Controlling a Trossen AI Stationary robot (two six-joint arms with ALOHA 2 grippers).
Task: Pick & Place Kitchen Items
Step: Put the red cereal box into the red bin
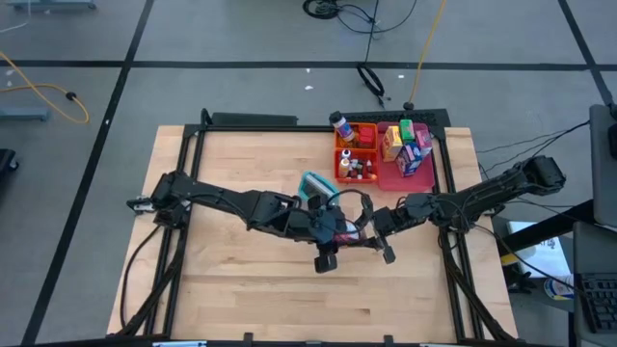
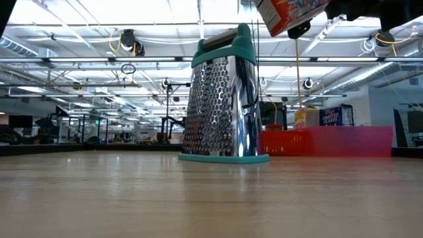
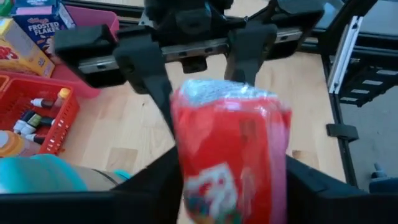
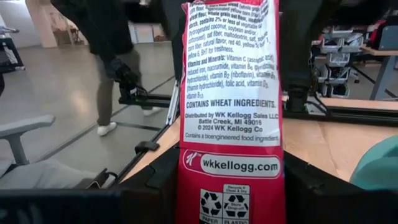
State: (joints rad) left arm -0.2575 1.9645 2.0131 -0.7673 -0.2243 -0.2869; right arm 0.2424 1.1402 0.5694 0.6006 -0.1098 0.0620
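A small red cereal box (image 1: 351,231) hangs in the air over the table's middle, between my two grippers. It fills the left wrist view (image 3: 230,143) and the right wrist view (image 4: 230,93), and its tilted lower corner shows at the top of the low view (image 2: 291,13). My left gripper (image 3: 230,165) comes from the table's left and is letting go of the box. My right gripper (image 4: 230,171), also seen facing it (image 3: 199,68), comes from the right and is shut on the box's other end. More small boxes and tiny bottles sit in the trays. My left gripper is letting go of the red box's end nearest it (image 3: 186,180) with its two fingers, coming at a downward slant from the table's left. The box is lifted clear of the table. My right gripper pinches the box's opposite end, with the printed side panel (image 4: 230,165) facing its camera, coming level from the table's right. Its fingers (image 3: 152,74) flank that end.
A steel box grater with teal trim (image 1: 316,185) (image 2: 221,99) stands upright on the table just beyond the grippers. The orange tray (image 1: 355,159) with tiny bottles and the pink tray (image 1: 410,175) with small boxes sit at the far edge. A person's legs (image 4: 112,68) show beyond the table.
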